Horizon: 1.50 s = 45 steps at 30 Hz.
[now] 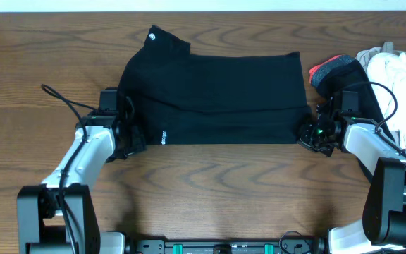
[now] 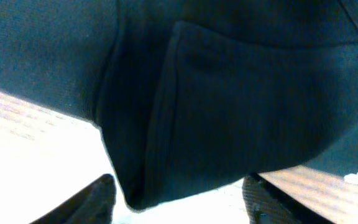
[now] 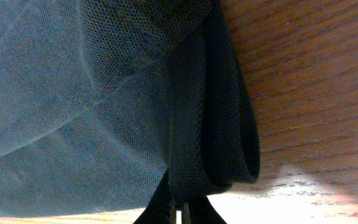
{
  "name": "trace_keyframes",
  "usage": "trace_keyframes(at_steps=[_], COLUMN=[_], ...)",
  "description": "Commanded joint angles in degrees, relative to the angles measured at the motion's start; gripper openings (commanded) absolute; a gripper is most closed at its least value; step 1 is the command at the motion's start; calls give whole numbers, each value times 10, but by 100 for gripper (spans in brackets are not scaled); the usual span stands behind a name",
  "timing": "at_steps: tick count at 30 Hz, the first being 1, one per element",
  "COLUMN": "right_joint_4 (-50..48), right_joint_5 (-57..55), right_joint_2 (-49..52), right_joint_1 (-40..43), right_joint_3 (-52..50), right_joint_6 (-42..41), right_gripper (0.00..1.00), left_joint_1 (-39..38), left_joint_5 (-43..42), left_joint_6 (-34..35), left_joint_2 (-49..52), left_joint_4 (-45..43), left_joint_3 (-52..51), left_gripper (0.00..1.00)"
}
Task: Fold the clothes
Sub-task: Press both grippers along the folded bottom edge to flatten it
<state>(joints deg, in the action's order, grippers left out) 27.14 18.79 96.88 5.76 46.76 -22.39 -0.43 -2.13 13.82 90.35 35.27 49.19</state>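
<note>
The black T-shirt [image 1: 217, 99] of the clothes lies flat on the wooden table, folded into a wide band, with its small white neck logo [image 1: 153, 37] at the back left. My left gripper [image 1: 129, 137] sits at the shirt's near left corner. In the left wrist view it [image 2: 182, 210] is open, and a hanging fold of the shirt [image 2: 229, 93] dips between the fingers [image 2: 98, 199] without being pinched. My right gripper [image 1: 307, 134] is at the near right corner. In the right wrist view it [image 3: 180, 214] is shut on the rolled hem of the shirt [image 3: 229, 124].
A pile of other clothes lies at the right edge: a black one with a red edge [image 1: 333, 70] and a white one [image 1: 400, 70], close behind my right arm. A black cable [image 1: 62, 99] loops over the table by my left arm.
</note>
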Motion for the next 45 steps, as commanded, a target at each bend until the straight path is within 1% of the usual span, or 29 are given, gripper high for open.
trace_keyframes(at_steps=[1,3,5,7,12,15,20,23,26,27,29,31,33,34,36,38,40,42,43,45], right_joint_4=[0,0,0,1,11,22,35,38,39,40,39,40,42,44,48,49,49,49,49,49], right_joint_5=[-25,-25,-25,-25,-29,-51,-58,-59,-60,-60,-60,-60,-67,-73,-86,-92,-91,-85,-80,-61], right_joint_2=[7,7,7,7,7,7,7,7,7,7,7,7,7,7,7,7,7,7,7,7], right_joint_1=[-3,-3,-3,-3,-3,-3,-3,-3,-3,-3,-3,-3,-3,-3,-2,3,9,15,17,19], right_joint_3=[-8,-8,-8,-8,-8,-8,-8,-8,-8,-8,-8,-8,-8,-8,-8,-8,-8,-8,-8,-8], right_joint_6=[-8,-8,-8,-8,-8,-20,-24,-24,-24,-24,-24,-24,-24,-24,-24,-24,-24,-23,-21,-11], right_gripper=[3,3,3,3,2,2,1,1,1,1,2,3,5,6,9,16,31,40,42,42], left_joint_1=[2,2,2,2,2,5,18,31,47,51,57,59,59,59,59,59,59,59,59,59], left_joint_5=[-2,-2,-2,8,55,76,80,109,114,114,114,115,115,117,118,118,114,85,71,51], left_joint_6=[0,-1,-5,-7,-7,-7,-31,-31,-31,-31,-31,-31,-31,-31,-31,-30,-22,-22,-22,-22], left_joint_2=[22,33,42,43,21,-1,-25,-22,-19,-19,-19,-19,-19,-19,-19,-19,-19,-19,-19,-19], left_joint_4=[-14,-24,-34,-39,8,27,24,20,12,8,5,6,7,9,15,18,21,23,24,27], left_joint_3=[-12,-14,-14,-12,30,60,88,88,88,88,88,88,88,88,88,88,88,88,88,86], left_gripper=[50,31,6,6,6,6,6,7,7,13,34,43,57,61,63,64,68,71,71,71])
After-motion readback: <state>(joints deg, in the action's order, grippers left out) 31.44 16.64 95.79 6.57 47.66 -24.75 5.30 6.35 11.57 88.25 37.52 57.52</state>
